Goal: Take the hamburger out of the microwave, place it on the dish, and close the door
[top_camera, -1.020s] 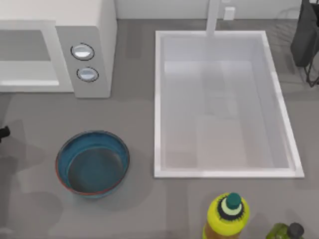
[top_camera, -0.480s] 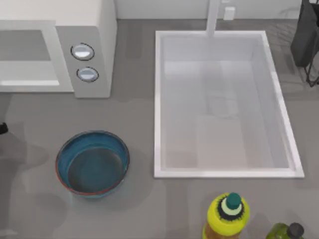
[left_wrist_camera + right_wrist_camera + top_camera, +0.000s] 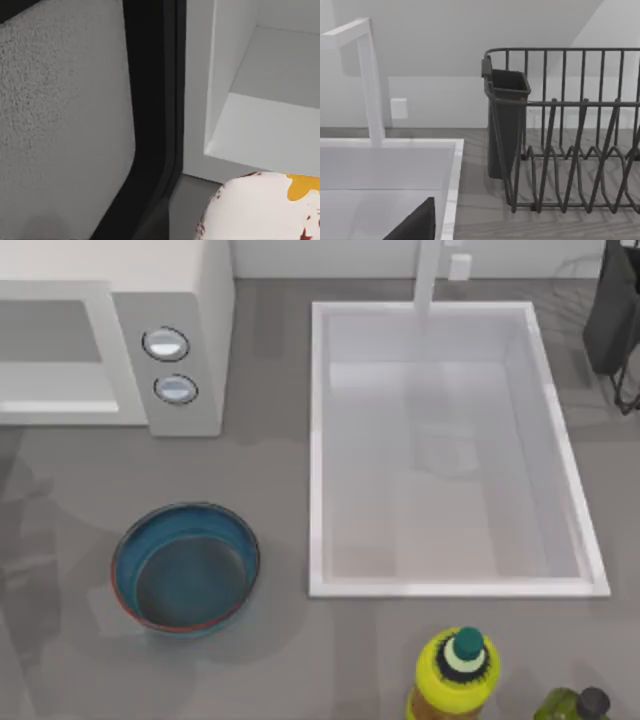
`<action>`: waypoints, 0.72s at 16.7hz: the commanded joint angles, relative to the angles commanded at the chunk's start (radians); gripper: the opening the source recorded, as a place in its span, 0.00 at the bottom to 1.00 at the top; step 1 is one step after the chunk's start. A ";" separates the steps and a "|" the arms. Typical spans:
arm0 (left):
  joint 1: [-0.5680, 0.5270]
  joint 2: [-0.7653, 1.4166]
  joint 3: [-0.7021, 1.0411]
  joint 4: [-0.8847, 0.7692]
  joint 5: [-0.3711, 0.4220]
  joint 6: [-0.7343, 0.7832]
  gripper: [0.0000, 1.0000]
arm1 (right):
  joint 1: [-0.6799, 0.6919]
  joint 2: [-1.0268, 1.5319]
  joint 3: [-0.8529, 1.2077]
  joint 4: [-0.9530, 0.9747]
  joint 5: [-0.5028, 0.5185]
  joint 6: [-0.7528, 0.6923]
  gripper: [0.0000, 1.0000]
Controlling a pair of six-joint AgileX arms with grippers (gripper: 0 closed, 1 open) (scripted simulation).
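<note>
Left pincer state cannot be told; the hamburger (image 3: 265, 207) sits right below its wrist camera, beside the open microwave (image 3: 260, 100) cavity and dark door (image 3: 150, 115) edge. Dish (image 3: 186, 568) on counter (image 3: 270, 660) in front of microwave, left of sink (image 3: 450, 450). Right arm parked near the dish rack (image 3: 570, 145).

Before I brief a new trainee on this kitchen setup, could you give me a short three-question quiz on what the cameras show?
1. True or false: the dish already holds the hamburger.
2. Which stands to the right of the dish in the top view? A) the microwave B) the sink C) a toaster
3. Fill in: the yellow bottle has a dark green ____.

Key: 1 false, since the bowl is empty and the left wrist view shows the hamburger near the microwave's opening; 2 B; 3 cap.
</note>
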 joint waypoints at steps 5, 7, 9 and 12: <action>0.001 -0.176 0.012 -0.187 -0.002 0.000 0.00 | 0.000 0.000 0.000 0.000 0.000 0.000 1.00; 0.001 -0.186 0.013 -0.198 -0.003 0.000 0.00 | 0.000 0.000 0.000 0.000 0.000 0.000 1.00; 0.001 -0.186 0.013 -0.198 -0.003 0.000 0.00 | 0.000 0.000 0.000 0.000 0.000 0.000 1.00; -0.013 -0.180 0.010 -0.200 -0.014 -0.007 0.00 | 0.000 0.000 0.000 0.000 0.000 0.000 1.00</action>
